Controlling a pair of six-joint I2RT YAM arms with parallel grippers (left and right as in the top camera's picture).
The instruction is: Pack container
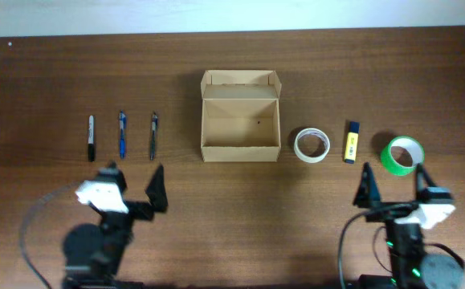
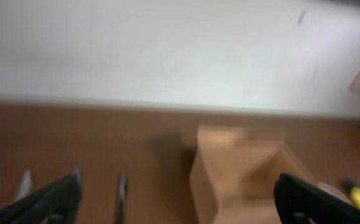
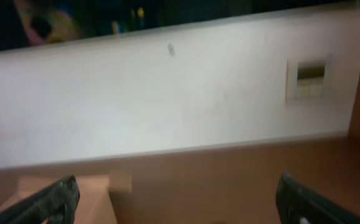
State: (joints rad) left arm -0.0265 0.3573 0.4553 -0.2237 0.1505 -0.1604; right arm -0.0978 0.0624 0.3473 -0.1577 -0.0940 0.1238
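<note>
One open cardboard box [image 1: 240, 120] is set mid-desk, its lid flap folded back. Three pens [image 1: 122, 134] are laid side by side to its left. To its right are two tape rolls, a white roll [image 1: 312, 144] and a green roll [image 1: 401, 155], with one yellow marker [image 1: 350, 142] between them. The left jaws and the right jaws are spread wide, with nothing held.

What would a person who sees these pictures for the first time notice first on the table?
The open cardboard box in the middle of the brown table draws the eye first, its lid flap folded back and its inside apparently empty. Three pens lie in a row to its left; to its right lie a white tape roll, a yellow marker and a bright green tape roll.
</note>
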